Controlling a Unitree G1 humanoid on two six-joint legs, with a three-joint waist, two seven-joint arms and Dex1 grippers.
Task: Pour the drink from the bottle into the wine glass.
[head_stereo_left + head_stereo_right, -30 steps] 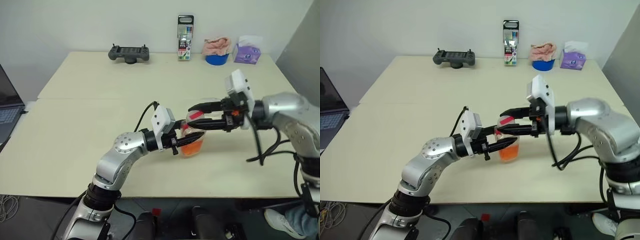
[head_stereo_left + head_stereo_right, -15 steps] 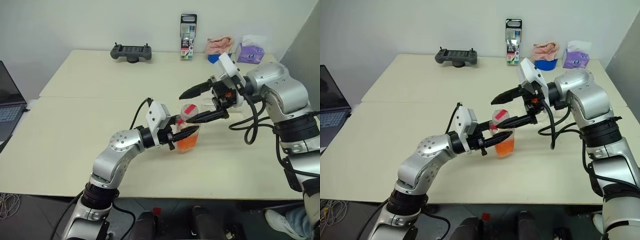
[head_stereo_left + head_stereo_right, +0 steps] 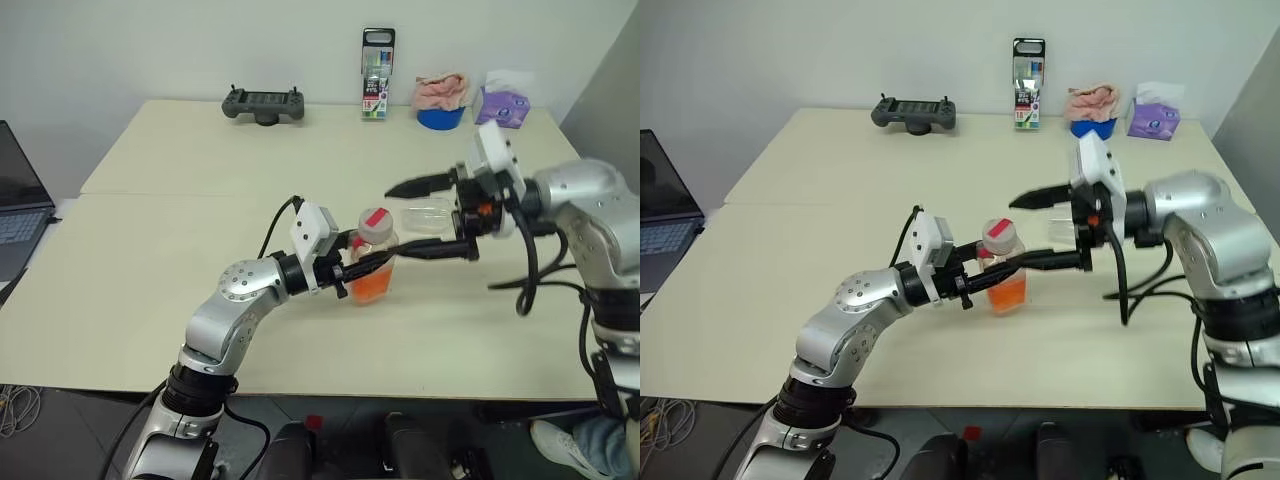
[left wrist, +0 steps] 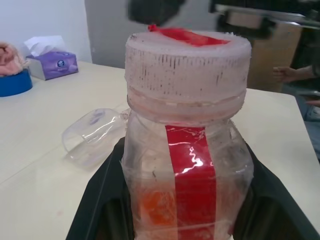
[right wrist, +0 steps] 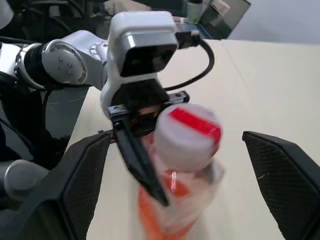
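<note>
One bottle upright near the table's middle, red-and-white cap on, orange-red drink filling only its lower part; body partly masked by black fingers. Pinched at the sides by left gripper. Flanked at cap height by right gripper, fingers spread wide, touching nothing. Just behind, wine glass lying on its side, stem and foot cut off.
</note>
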